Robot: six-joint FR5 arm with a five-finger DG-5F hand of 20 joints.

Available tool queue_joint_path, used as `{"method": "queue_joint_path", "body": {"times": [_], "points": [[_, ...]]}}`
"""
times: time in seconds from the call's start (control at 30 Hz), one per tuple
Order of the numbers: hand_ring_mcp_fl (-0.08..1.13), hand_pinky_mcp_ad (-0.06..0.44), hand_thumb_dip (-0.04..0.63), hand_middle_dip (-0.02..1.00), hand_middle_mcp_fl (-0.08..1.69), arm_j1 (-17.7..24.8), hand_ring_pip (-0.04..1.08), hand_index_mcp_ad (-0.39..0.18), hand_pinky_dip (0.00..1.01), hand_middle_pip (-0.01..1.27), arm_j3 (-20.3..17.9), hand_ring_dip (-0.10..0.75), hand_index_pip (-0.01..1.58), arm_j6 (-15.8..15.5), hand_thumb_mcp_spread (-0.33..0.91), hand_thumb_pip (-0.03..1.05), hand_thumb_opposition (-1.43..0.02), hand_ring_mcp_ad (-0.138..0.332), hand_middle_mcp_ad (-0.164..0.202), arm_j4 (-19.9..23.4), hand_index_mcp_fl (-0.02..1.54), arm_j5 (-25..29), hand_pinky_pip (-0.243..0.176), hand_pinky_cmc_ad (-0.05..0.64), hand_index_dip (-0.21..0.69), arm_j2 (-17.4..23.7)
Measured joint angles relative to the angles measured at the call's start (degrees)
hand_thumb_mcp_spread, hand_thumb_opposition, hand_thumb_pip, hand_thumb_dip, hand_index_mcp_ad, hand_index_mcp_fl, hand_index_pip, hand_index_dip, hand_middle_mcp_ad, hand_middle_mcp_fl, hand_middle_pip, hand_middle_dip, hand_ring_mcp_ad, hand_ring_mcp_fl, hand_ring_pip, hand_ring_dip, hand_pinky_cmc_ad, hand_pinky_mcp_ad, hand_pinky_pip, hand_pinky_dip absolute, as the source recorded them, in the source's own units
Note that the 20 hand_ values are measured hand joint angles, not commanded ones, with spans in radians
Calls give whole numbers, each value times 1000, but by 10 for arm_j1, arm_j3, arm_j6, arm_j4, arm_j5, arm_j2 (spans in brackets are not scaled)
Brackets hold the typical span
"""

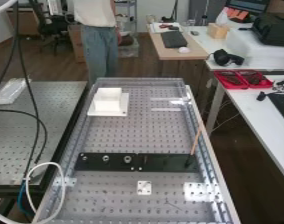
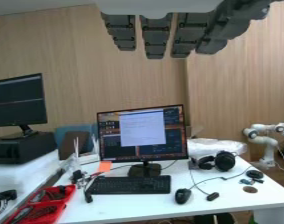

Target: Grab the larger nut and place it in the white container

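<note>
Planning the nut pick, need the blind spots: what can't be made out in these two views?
- High view: larger nut, too small to tell threads or flats.
- High view: smaller nut, too small to tell its outline.
- High view: white container, near wall hides its inside floor.
- High view: black cables, cut off by the top edge.
- Wrist view: fingers, roots hidden by the white mount.

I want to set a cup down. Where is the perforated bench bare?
In the high view: between the white container and the black bar, and, smaller, left of the small white plate. Crowded: that bar, with smaller nut, larger nut, bearing and a thin stick.
</note>
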Motion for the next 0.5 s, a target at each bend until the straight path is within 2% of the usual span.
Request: {"method": "queue_joint_path", "body": {"times": [0.07,0.1,0.17,0.2,0.23,0.33,0.43,0.5], "points": [[2,51,5,24,14,0,12,-24,14,14,-1,16,-7,0,0,9,12,75,75,0,7,0,-10,61,-12,1],[2,51,0,26,14,0,14,-24,23,14,-2,16,0,0,5,28,-38,75,75,1,9,0,-10,52,-12,1],[2,68,24,38,12,0,24,-24,126,51,-3,26,19,0,141,281,-260,79,61,1,3,1,-10,66,-12,2],[7,101,37,65,14,0,26,-24,202,70,-3,38,33,0,190,354,-342,79,59,1,3,1,-12,79,-12,2],[3,129,51,98,12,0,38,-24,293,86,-4,59,51,-1,204,353,-442,84,59,1,9,2,-10,120,-12,2],[7,215,54,145,19,0,70,-24,414,105,-4,87,66,-2,218,354,-553,91,58,-1,10,3,-28,216,-12,3],[3,271,52,176,28,0,79,-37,496,115,-4,119,75,-3,234,382,-632,122,61,-1,19,4,-58,283,-10,3],[3,291,52,192,24,0,93,-37,536,122,-5,129,86,-3,229,386,-653,138,58,-1,35,5,-61,311,-9,4]]}}
